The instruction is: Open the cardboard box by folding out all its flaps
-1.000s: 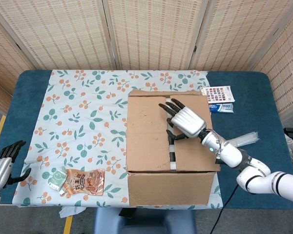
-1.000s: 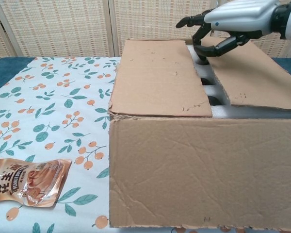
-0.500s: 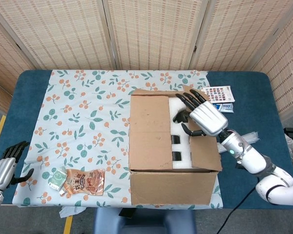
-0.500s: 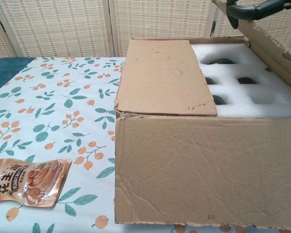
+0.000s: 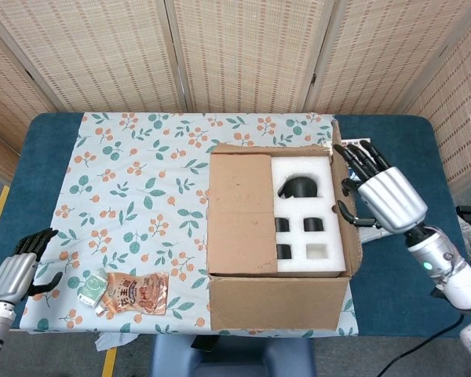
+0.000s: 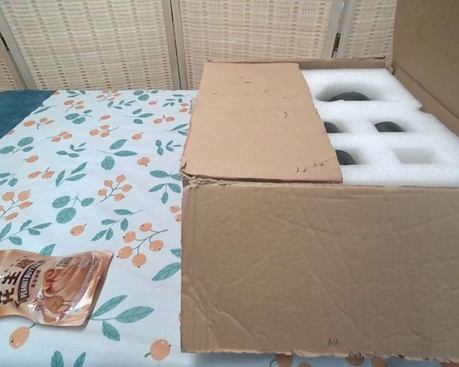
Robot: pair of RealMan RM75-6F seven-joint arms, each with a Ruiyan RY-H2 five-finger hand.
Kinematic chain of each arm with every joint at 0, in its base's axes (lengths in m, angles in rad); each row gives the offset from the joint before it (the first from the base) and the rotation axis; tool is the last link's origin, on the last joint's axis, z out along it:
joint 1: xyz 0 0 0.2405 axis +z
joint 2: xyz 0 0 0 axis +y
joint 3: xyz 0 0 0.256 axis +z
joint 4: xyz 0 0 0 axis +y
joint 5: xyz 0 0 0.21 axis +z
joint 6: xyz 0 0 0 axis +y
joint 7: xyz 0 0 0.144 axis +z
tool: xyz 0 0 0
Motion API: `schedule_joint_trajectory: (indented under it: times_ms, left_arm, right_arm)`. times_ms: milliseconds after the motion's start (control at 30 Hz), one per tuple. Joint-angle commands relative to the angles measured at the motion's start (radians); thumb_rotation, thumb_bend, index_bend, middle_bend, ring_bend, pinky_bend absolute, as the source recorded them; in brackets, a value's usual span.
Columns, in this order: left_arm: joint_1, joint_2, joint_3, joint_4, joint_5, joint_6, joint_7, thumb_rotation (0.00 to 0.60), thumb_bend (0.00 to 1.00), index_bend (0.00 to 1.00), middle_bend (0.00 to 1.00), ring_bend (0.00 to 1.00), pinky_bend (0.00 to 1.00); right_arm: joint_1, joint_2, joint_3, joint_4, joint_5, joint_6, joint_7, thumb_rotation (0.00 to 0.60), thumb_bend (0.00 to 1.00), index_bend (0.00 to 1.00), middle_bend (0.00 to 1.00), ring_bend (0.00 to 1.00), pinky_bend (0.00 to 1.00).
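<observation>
The cardboard box (image 5: 279, 302) stands mid-table. Its left top flap (image 5: 239, 208) still lies flat over the left half; in the chest view this left flap (image 6: 256, 122) is level with the rim. The right flap (image 5: 344, 196) stands upright, seen edge-on, and fills the chest view's top right corner (image 6: 436, 53). White foam (image 5: 308, 212) with dark items in its pockets is exposed. My right hand (image 5: 381, 192) is just outside the right flap, fingers spread and touching its upper edge, thumb by the flap. My left hand (image 5: 20, 271) hangs open off the table's front left corner.
A peanut snack pouch (image 5: 135, 292) and a small green-white packet (image 5: 89, 287) lie on the floral cloth (image 5: 141, 173) at the front left. A printed card (image 5: 361, 144) peeks out behind my right hand. Woven screens stand behind the table.
My right hand has swung the right flap from flat to upright and moved out to the right with it, uncovering the foam. The left hand has barely moved.
</observation>
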Motion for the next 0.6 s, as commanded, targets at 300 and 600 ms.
schedule_joint_trajectory:
  times_ms: [300,600]
  left_arm:
    - [-0.019,-0.022,0.0,0.003,-0.027,-0.035,0.048,0.6,0.42,0.0,0.08,0.0,0.0]
    - [-0.026,-0.046,-0.002,0.014,0.009,-0.008,0.048,0.6,0.42,0.0,0.08,0.01,0.0]
  right_arm:
    - [-0.178,0.051,-0.066,0.076,-0.039,0.139,0.124,0.124,0.59,0.53,0.0,0.01,0.0]
    - [-0.291,0.001,-0.101,0.207,-0.067,0.24,0.205,0.121,0.59,0.5,0.0,0.02,0.0]
